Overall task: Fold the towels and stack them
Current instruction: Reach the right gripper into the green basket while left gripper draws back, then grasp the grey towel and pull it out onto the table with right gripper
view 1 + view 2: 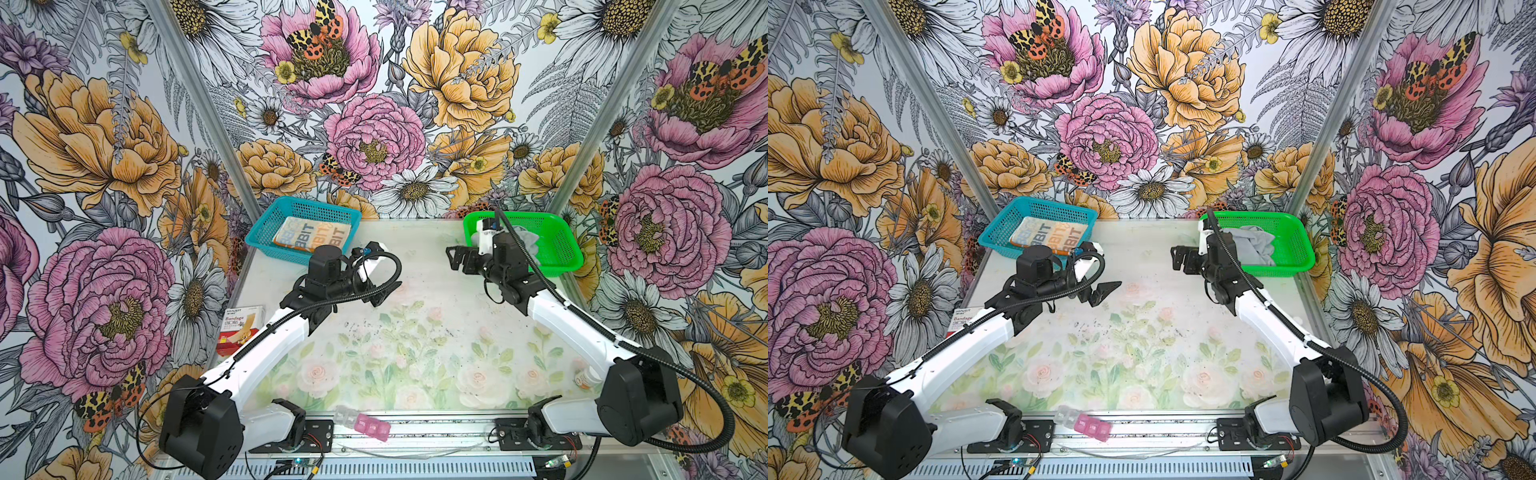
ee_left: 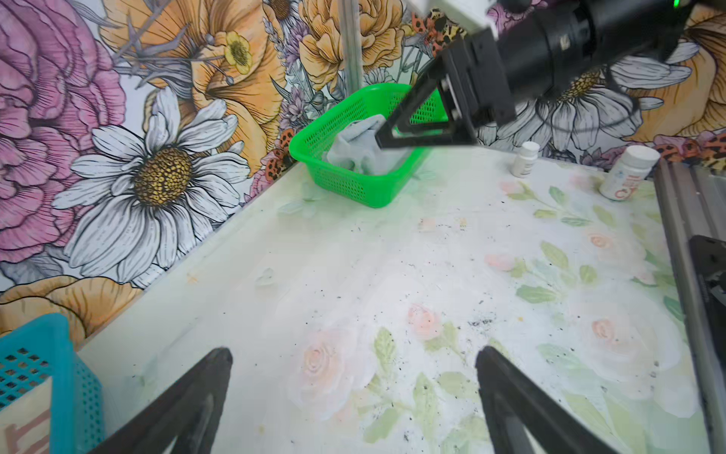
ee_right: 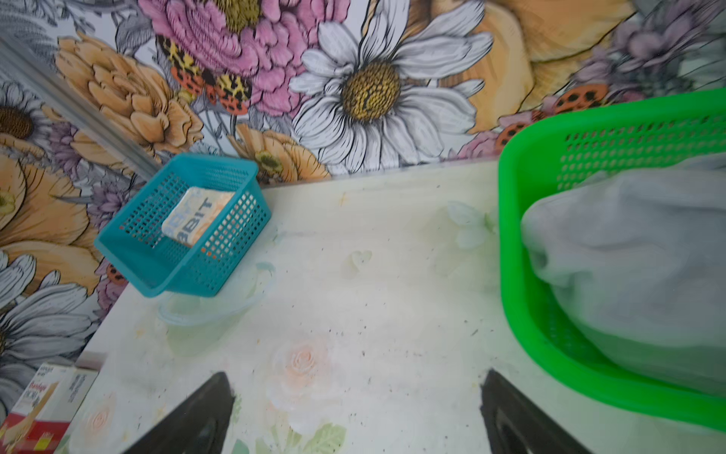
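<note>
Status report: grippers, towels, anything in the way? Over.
Left gripper and right gripper open, empty. Striped towel folded in blue basket; grey towel crumpled in green basket. Bandage box off to the left, clear of both.

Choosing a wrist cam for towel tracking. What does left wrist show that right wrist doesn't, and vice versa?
Left wrist only: a small bottle and a big bottle standing on the table, plus the right gripper seen from outside, in front of the green basket.
Right wrist only: the bandage box, and the whole blue basket with the folded striped towel, lettering legible.
Both: the green basket holding the crumpled grey towel, the table, and the blue basket, though left wrist catches only its corner.
</note>
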